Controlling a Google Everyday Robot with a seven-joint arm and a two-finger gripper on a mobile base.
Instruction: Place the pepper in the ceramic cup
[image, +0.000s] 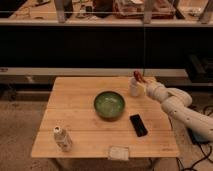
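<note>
A small white ceramic cup (134, 89) stands on the wooden table (75, 105) at the far right. A red pepper (137, 75) is just above the cup's rim, at the tip of my gripper (141, 80). The white arm (175, 102) reaches in from the right, over the table's far right corner. The gripper is right above and slightly right of the cup.
A green bowl (109, 104) sits at the table's middle. A black phone (138, 125) lies front right of it. A white bottle (62, 138) stands at the front left. A flat pale packet (118, 152) lies at the front edge. Dark shelving stands behind.
</note>
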